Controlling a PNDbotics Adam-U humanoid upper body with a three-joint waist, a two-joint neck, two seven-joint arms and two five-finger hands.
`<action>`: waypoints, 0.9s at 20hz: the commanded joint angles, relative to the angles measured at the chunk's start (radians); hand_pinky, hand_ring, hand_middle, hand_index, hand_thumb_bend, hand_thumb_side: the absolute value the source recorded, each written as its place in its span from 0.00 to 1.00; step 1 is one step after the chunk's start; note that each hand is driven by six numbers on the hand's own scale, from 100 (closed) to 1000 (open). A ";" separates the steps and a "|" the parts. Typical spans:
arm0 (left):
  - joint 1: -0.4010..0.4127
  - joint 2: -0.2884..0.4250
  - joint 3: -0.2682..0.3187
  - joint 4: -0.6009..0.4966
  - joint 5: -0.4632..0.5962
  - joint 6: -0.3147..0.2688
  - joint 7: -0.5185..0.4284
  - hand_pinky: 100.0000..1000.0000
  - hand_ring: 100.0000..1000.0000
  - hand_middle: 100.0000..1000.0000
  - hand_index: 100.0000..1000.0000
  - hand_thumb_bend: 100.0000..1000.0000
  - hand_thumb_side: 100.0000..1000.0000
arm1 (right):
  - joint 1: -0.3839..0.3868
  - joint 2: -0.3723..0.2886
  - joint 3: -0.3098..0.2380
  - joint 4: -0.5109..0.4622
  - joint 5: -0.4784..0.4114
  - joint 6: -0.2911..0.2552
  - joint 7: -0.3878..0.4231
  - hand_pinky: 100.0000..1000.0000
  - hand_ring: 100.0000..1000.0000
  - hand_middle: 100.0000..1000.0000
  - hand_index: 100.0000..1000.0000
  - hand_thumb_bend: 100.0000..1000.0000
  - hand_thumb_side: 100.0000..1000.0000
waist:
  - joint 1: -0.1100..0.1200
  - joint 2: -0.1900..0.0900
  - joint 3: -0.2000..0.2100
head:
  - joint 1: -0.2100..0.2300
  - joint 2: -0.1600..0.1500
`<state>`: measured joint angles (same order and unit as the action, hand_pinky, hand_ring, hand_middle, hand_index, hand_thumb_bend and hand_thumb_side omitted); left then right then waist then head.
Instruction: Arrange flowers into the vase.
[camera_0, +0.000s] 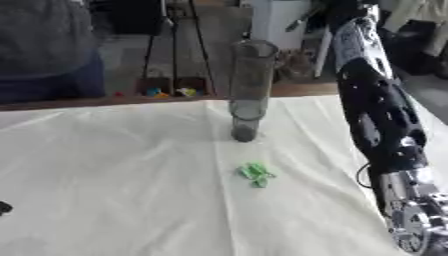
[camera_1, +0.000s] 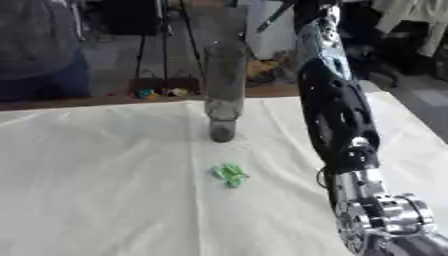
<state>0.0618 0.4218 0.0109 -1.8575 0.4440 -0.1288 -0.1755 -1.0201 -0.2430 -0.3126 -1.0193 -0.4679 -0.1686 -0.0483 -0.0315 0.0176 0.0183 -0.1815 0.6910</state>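
Observation:
A tall clear glass vase (camera_0: 250, 90) stands upright at the far middle of the white cloth. Nothing shows inside it. A small green flower piece (camera_0: 256, 174) lies flat on the cloth, a short way in front of the vase. My right arm (camera_0: 381, 120) reaches up from the lower right and runs along the right side, its silver elbow joint at the lower right corner. The right hand itself is mostly cut off above the picture. A small dark tip (camera_0: 3, 207) at the left edge is all that shows of my left hand.
The white cloth (camera_0: 114, 175) covers the table, whose wooden far edge (camera_0: 131, 101) shows behind it. A person in dark clothes stands at the far left. Small coloured bits (camera_0: 171, 92) and stand legs lie beyond the table.

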 joint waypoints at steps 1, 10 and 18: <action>-0.006 0.010 0.006 -0.008 -0.001 -0.003 -0.001 0.50 0.36 0.24 0.55 0.60 0.99 | -0.026 -0.012 0.018 -0.027 -0.014 0.000 0.037 0.00 0.00 0.00 0.00 0.00 0.95 | 0.002 -0.010 0.001 | 0.001 -0.016; -0.006 0.010 0.006 -0.006 -0.001 -0.002 -0.003 0.50 0.36 0.24 0.55 0.60 0.99 | -0.031 0.007 0.078 0.024 -0.008 0.001 0.167 0.00 0.00 0.00 0.00 0.00 0.95 | 0.001 -0.011 0.005 | -0.002 -0.017; -0.007 0.010 0.003 -0.001 -0.001 0.000 -0.006 0.50 0.36 0.23 0.55 0.60 0.99 | -0.061 0.048 0.127 0.058 0.003 -0.003 0.246 0.00 0.00 0.00 0.00 0.00 0.94 | 0.000 -0.012 0.009 | -0.012 -0.017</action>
<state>0.0618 0.4218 0.0106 -1.8502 0.4438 -0.1283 -0.1782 -1.0479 -0.1856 -0.1930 -0.9543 -0.4703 -0.1690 0.1853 -0.0343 0.0173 0.0265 -0.1885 0.6833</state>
